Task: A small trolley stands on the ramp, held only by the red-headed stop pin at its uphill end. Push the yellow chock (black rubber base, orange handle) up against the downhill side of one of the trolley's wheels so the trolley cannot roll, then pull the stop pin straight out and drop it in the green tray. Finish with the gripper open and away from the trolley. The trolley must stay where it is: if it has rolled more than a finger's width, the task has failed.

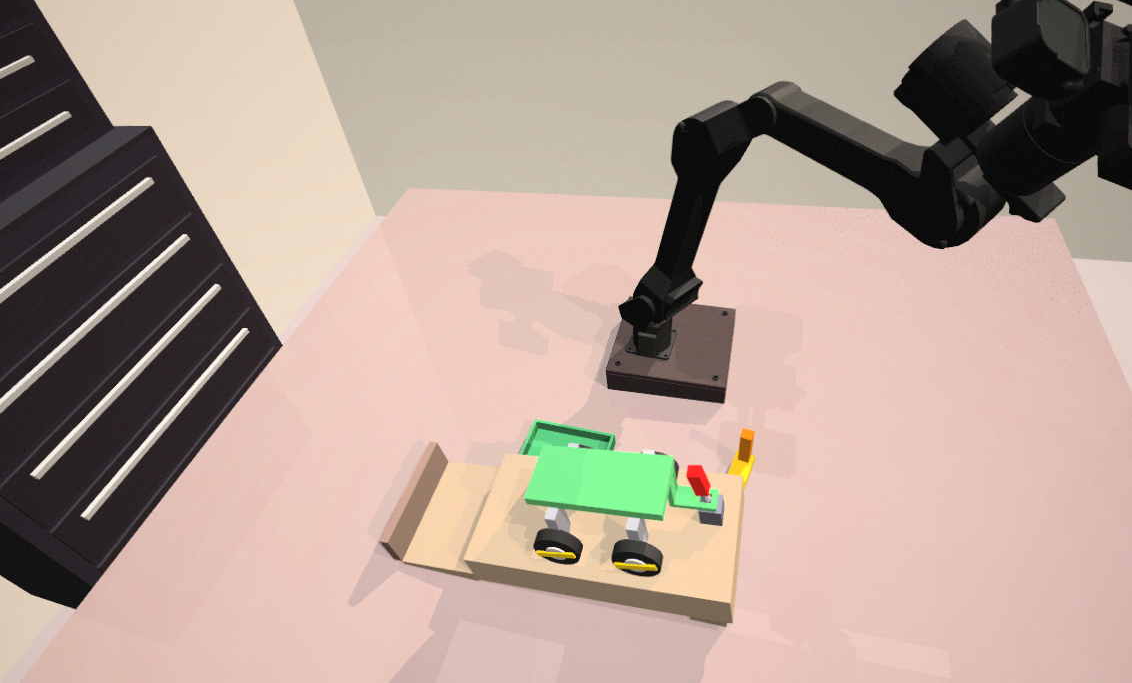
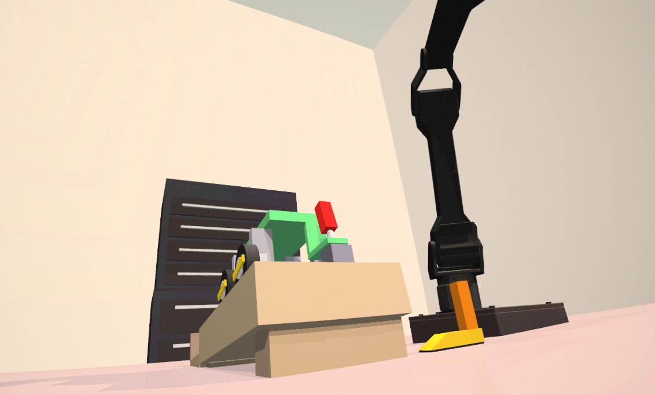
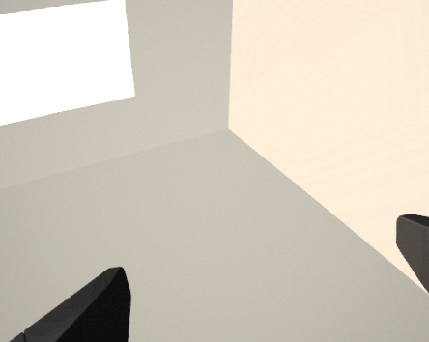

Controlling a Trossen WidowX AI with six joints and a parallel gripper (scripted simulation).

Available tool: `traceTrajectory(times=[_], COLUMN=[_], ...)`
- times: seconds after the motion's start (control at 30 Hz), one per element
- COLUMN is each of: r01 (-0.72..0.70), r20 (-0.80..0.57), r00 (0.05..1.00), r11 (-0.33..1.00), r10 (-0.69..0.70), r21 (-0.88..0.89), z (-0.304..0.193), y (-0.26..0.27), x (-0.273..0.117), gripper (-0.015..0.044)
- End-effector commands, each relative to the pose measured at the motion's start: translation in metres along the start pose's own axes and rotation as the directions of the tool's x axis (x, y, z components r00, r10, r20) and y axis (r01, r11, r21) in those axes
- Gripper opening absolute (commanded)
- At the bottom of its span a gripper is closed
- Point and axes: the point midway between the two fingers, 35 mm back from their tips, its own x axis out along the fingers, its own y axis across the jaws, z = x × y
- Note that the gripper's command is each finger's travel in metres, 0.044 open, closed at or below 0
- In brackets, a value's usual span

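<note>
The green trolley (image 1: 601, 480) (image 2: 289, 216) stands on the wooden ramp (image 1: 500, 530) (image 2: 333, 292). The red-headed stop pin (image 1: 698, 480) (image 2: 326, 217) stands in the grey block, through the tab at the trolley's uphill end. The yellow chock (image 1: 741, 467) (image 2: 451, 339) rests on the table beside the ramp's uphill end, its orange handle (image 1: 746, 445) (image 2: 463, 305) upright, away from the wheels. The green tray (image 1: 576, 431) lies behind the ramp, partly hidden by the trolley. My gripper (image 3: 265, 256) is open and empty, raised far from these things; its fingertips show only in the wrist view.
The arm's dark base (image 1: 701, 342) (image 2: 526, 318) stands behind the ramp. An end board (image 1: 417, 500) (image 2: 194, 350) stands across the ramp's downhill end. A dark drawer cabinet (image 1: 125, 308) (image 2: 169, 236) stands beyond that end. The wrist view shows walls and a bright panel.
</note>
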Motion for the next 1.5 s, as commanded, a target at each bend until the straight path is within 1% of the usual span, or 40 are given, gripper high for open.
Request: traceTrajectory(times=[0.0, 0.07, 0.23, 0.4, 0.57, 0.73, 0.9, 1.03, 1.17, 1.3, 1.47], r01=[0.004, 0.043, 0.226, 0.45, 0.677, 0.866, 0.979, 0.998, 0.947, 0.831, 0.615], r20=[-0.007, -0.065, -0.268, -0.442, -0.576, -0.663, -0.699, -0.692, -0.656, -0.595, -0.489], r00=[1.0, 0.997, 0.945, 0.829, 0.655, 0.435, 0.183, -0.03, -0.242, -0.444, -0.667], r11=[1.0, 0.999, 0.967, 0.878, 0.718, 0.485, 0.192, -0.065, -0.322, -0.556, -0.786], r10=[-0.004, -0.041, -0.188, -0.343, -0.489, -0.61, -0.691, -0.721, -0.714, -0.67, -0.562], r21=[0.004, 0.031, 0.117, 0.162, 0.161, 0.123, 0.066, 0.025, 0.001, 0.006, 0.064], z=[-0.001, -0.01, -0.041, -0.065, -0.081, -0.087, -0.082, -0.07, -0.053, -0.03, 0.005], y=[-0.001, -0.011, -0.05, -0.089, -0.127, -0.158, -0.18, -0.189, -0.191, -0.184, -0.163], x=[0.0, -0.002, -0.018, -0.049, -0.094, -0.149, -0.212, -0.265, -0.319, -0.371, -0.429], gripper=[0.0374, 0.0321, 0.019, 0.019, 0.019, 0.019, 0.019, 0.019, 0.019, 0.019, 0.019])
